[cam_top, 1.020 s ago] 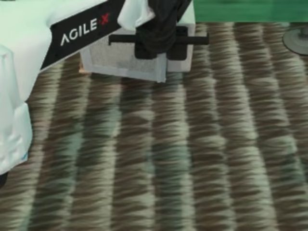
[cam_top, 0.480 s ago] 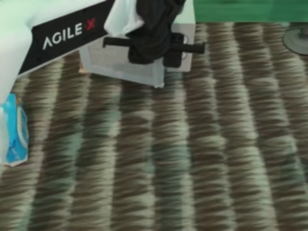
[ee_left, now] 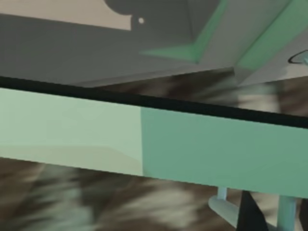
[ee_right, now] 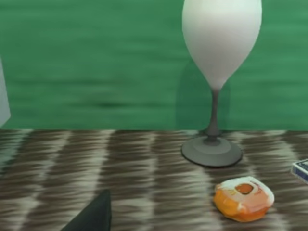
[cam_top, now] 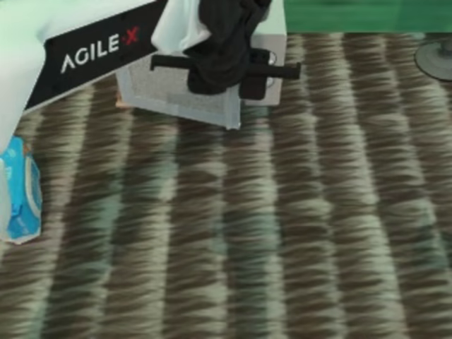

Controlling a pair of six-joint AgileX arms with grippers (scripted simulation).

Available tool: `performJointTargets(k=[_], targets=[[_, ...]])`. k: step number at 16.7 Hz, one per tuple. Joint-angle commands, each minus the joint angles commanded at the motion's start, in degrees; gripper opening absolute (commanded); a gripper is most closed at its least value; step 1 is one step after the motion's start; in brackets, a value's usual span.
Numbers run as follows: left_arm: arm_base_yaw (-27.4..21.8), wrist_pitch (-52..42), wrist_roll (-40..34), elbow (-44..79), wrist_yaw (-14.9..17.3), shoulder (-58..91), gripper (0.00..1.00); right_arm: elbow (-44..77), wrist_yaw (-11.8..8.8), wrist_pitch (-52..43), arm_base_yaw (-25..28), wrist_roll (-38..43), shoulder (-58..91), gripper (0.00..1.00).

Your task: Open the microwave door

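The pale microwave (cam_top: 274, 27) stands at the table's far edge, mostly under my left arm. Its door (cam_top: 176, 93), with the grey mesh window, is swung partly open, its free edge toward the table's middle. My left gripper (cam_top: 229, 83) hangs over that free edge, shut on the door's handle. In the left wrist view the door (ee_left: 202, 149) crosses as a mint band, and the pale handle bar (ee_left: 225, 208) passes behind a dark fingertip (ee_left: 250, 217). My right arm is out of the top view. Its wrist view shows only one dark fingertip (ee_right: 96, 216) above the table.
A blue packet (cam_top: 21, 194) lies at the table's left edge. A wine glass (ee_right: 219, 57) stands at the far right, its base (cam_top: 434, 56) showing from above. Near it lie an orange-and-white pack (ee_right: 243, 197) and a blue box (ee_right: 301, 169).
My left arm has drawn to the left and the door has swung a little farther open with it, uncovering the blue packet. Over the last half second almost nothing moves.
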Motion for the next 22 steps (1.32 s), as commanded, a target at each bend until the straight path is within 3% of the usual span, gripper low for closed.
performJointTargets(k=[17, 22], targets=[[0.0, 0.0, 0.0, 0.0, 0.0, 0.0, 0.0, 0.0, 0.0, 0.0, 0.0, 0.0, 0.0, 1.0], [0.0, 1.7, 2.3, -3.3, 1.6, -2.2, 0.0, 0.0, 0.0, 0.0, 0.0, 0.0, 0.0, 1.0]])
